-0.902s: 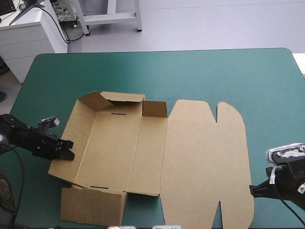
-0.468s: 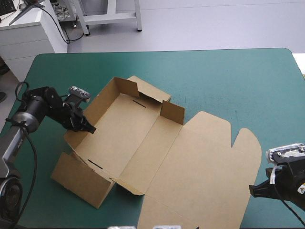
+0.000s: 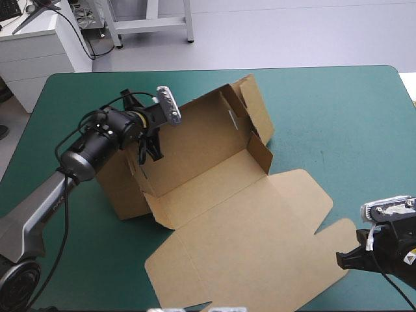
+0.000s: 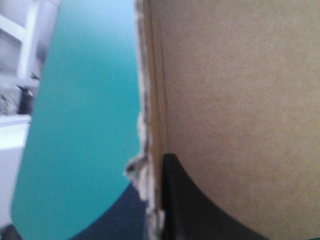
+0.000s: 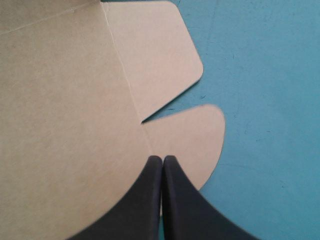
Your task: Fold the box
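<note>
**High view: tray half of the box tipped up in my left claw**

High view shows the box (image 3: 221,214), a cut sheet of brown board, across the middle of the table's teal-green cover (image 3: 325,110). Its tray half, walls raised, is tilted up off the cover with the open inside facing the lid. The broad lid panel (image 3: 260,247) lies flat, reaching toward the table's near edge.

My left claw (image 3: 154,149), two broad black fin-shaped fingers, is at the tray wall nearest the table's left edge. In the left wrist view that wall's raw edge runs straight ahead of me. One black finger (image 4: 200,215) lies flat against the brown face (image 4: 240,90), and a dark shape sits just across the edge. The sheet is pinched between them, the claw all but closed on it.

My right claw (image 3: 342,259) is held well above the table by the table's near right corner, just beside the lid's outer edge. In the right wrist view its fingers (image 5: 140,200) meet in one pointed arch with nothing between them. Their tips are over the lid's rounded flap (image 5: 195,140), and I cannot tell whether they touch it.
</note>
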